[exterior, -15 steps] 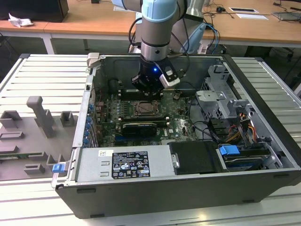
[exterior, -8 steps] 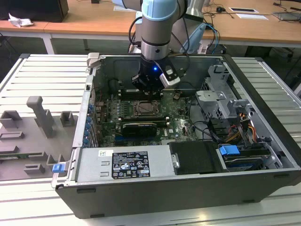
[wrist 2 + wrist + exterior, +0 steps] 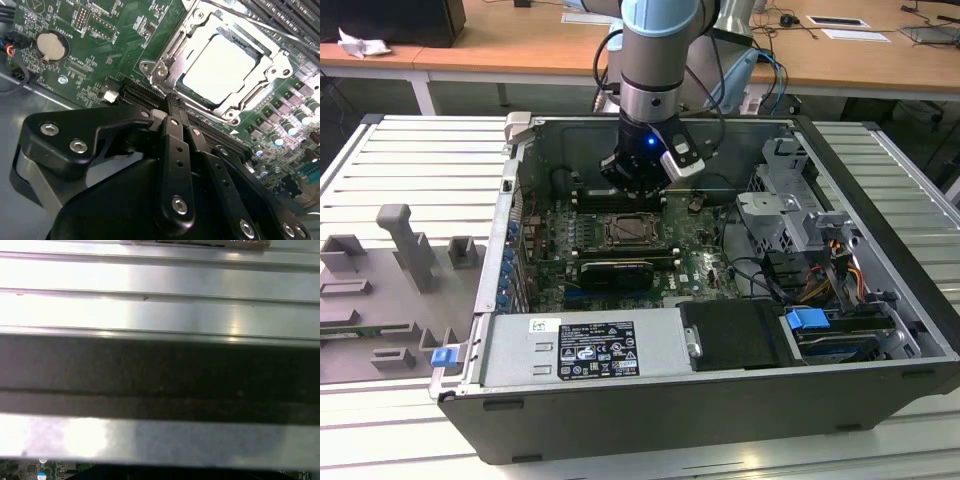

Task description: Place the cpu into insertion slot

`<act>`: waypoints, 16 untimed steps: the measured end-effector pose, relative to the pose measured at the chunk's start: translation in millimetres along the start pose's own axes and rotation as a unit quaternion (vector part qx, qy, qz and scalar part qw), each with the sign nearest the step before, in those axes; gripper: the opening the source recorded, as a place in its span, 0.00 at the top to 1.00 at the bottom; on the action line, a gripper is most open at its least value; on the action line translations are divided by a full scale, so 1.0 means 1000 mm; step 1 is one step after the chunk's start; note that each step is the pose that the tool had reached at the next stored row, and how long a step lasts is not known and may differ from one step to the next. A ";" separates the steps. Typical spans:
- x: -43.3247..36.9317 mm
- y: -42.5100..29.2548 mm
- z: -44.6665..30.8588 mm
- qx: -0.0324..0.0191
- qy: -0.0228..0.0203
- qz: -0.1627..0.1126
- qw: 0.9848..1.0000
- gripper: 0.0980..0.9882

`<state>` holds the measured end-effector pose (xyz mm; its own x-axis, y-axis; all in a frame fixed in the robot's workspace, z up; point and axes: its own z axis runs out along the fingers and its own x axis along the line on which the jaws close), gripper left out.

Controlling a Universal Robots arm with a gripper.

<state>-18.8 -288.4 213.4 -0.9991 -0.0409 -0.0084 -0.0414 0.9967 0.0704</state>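
The cpu (image 3: 217, 70) is a flat square chip with a pale silver-grey metal top. It lies seated in the insertion slot (image 3: 272, 67), a square socket with a thin bright metal frame on the green motherboard (image 3: 100, 30). The gripper (image 3: 181, 116) hangs just above the socket's edge; its black jaws are pressed together and hold nothing, the cpu lying just beyond their tips.

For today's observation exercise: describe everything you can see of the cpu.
The cpu is a small flat square chip with a pale silver-grey metal top, glaring under the light. It lies level inside the insertion slot, whose thin metal frame surrounds its edges. The tool is beside it, not touching.
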 end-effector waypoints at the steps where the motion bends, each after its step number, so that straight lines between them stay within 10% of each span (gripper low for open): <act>1: 0.0001 -0.0018 -0.0001 0.000 0.000 0.000 1.000 0.99; 16: 0.0003 -0.0087 -0.0006 0.000 0.000 0.000 1.000 0.99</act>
<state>-18.8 -297.1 213.4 -0.9991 -0.0409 -0.0085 -0.0414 0.9967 0.0703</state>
